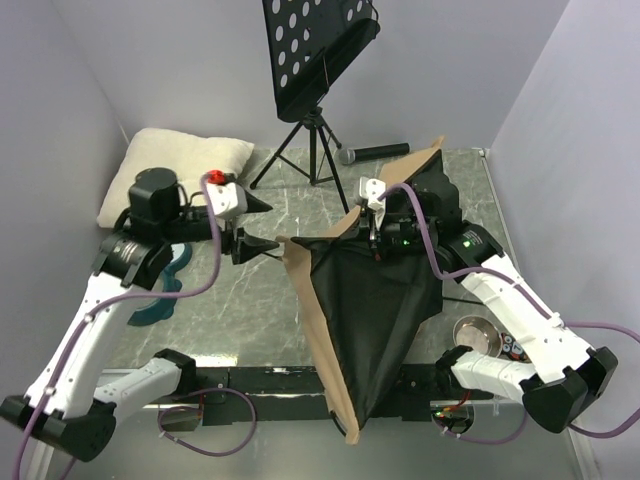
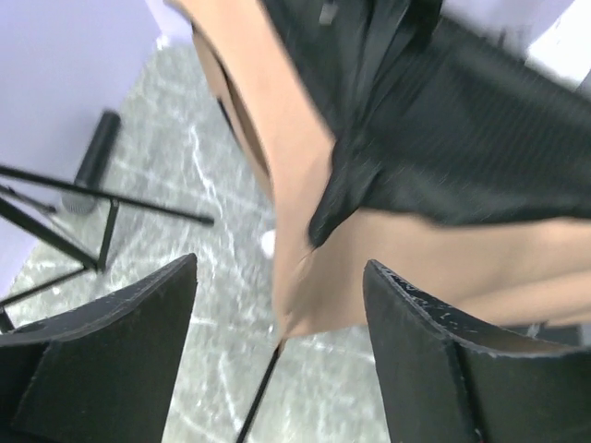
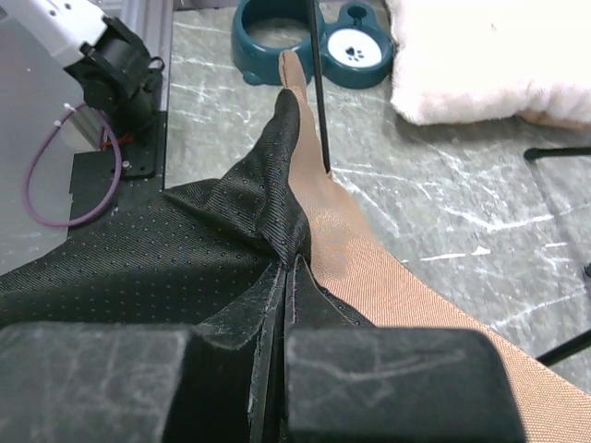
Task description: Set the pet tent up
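Note:
The pet tent (image 1: 365, 300) lies half raised across the middle of the table, with tan outer fabric and its black lining facing up. My left gripper (image 1: 268, 226) stands open just left of the tent's left corner. In the left wrist view that tan corner (image 2: 305, 305) hangs between the spread fingers (image 2: 138, 323), touching neither, with a thin black pole (image 2: 261, 397) running down from it. My right gripper (image 1: 378, 238) sits over the tent's upper middle. In the right wrist view it (image 3: 288, 274) is shut on a fold of the black lining beside the tan edge (image 3: 388, 277).
A black music stand (image 1: 315, 60) on a tripod and a microphone (image 1: 375, 153) are behind the tent. The cream pillow (image 1: 175, 170) is at the back left. A teal pet bowl (image 3: 314, 41) lies under my left arm. A metal bowl (image 1: 478, 335) sits near the right base.

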You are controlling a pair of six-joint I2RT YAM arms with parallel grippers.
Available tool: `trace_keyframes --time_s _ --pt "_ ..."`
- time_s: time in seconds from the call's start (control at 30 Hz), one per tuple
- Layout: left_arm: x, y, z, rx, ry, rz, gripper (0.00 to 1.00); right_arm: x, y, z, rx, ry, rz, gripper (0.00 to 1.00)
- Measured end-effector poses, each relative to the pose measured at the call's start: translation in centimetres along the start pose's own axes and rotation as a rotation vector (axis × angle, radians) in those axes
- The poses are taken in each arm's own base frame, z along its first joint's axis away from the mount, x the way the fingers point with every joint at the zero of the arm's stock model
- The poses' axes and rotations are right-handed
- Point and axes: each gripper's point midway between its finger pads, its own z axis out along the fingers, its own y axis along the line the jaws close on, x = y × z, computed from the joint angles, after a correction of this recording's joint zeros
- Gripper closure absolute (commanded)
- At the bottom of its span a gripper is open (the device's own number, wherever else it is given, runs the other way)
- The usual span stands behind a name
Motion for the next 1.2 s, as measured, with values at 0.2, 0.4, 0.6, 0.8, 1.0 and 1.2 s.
trace_keyframes --time_s 0.2,0.4,0.6,0.8,1.0,1.2 --pt "4.7 1.5 0.9 -0.016 0.116 0.010 0.23 -0.9 0.6 -0.3 -0.022 -0.035 -0.016 1.00" --pt "8.7 0.3 0.9 0.007 0.159 0.004 0.24 -1.6 1.5 -0.7 -0.047 -0.067 -0.035 1.00" --pt "7.3 -0.1 1.8 0.074 0.081 0.028 0.31 -2.0 1.8 -0.7 -0.070 -0.084 -0.041 1.00" --pt "6.3 -1.2 3.6 0.149 0.030 0.049 0.61 -2.2 1.9 -0.7 -0.079 -0.096 -0.041 1.00" --pt "6.0 -2.1 4.5 0.174 0.024 0.008 0.99 -2.2 2.0 -0.7 -0.078 -0.092 -0.031 0.24" --pt "6.5 -1.5 4.5 0.113 0.059 -0.101 0.99 -5.9 1.9 -0.3 -0.068 -0.071 0.008 0.00"
